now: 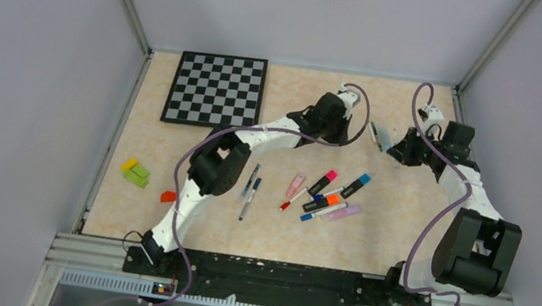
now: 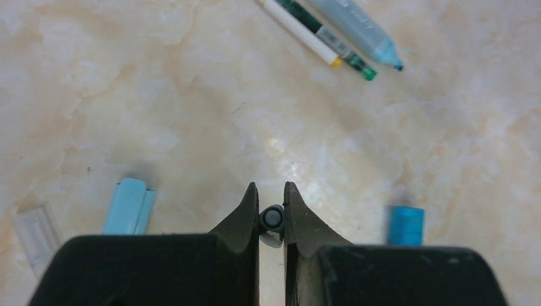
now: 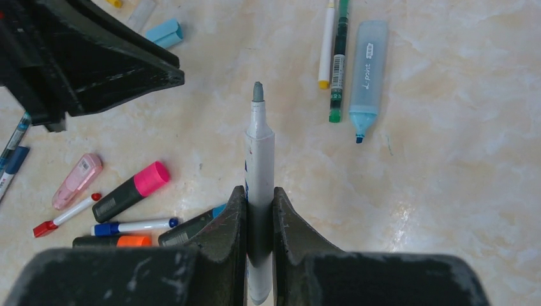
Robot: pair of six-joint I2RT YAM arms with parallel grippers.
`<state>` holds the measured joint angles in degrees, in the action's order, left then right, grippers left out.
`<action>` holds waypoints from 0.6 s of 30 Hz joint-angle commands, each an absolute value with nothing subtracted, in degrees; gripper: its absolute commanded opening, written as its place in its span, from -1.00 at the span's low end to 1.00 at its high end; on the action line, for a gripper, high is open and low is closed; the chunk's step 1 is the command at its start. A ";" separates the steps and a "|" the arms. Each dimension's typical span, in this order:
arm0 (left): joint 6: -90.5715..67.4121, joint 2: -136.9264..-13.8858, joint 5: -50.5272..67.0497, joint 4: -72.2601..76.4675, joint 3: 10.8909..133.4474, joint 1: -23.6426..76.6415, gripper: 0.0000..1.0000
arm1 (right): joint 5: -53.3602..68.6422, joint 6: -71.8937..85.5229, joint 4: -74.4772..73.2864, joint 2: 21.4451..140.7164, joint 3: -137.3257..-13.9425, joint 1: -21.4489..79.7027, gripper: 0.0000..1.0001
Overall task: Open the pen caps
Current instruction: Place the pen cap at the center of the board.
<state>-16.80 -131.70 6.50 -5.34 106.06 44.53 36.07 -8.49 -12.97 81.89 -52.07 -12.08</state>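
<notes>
Left gripper (image 2: 271, 191) clamped on grey cap (image 2: 272, 220). Right gripper (image 3: 259, 189) clamped on marker (image 3: 259, 140), tip bare, clear of the cap. I read this one as open. Capped pens (image 1: 321, 185) lie between the arms, toward the bases, axes mostly diagonal. Right looks nearer.

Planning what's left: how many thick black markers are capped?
3: pink-capped marker, blue-capped marker right of it, orange-capped marker nearest the bases; more may be hidden.
</notes>
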 commanded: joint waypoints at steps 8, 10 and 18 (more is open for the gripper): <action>-11.08 -139.45 -4.35 -12.79 117.14 44.12 -0.56 | 36.05 -9.27 -12.49 82.06 -53.91 -12.74 -1.00; -10.46 -140.14 -5.03 -13.27 117.94 44.12 -0.48 | 35.64 -9.44 -12.55 82.07 -53.92 -12.83 -1.00; -9.09 -140.30 -6.09 -14.31 119.35 44.11 -0.24 | 34.26 -9.58 -12.34 82.72 -53.88 -13.40 -1.00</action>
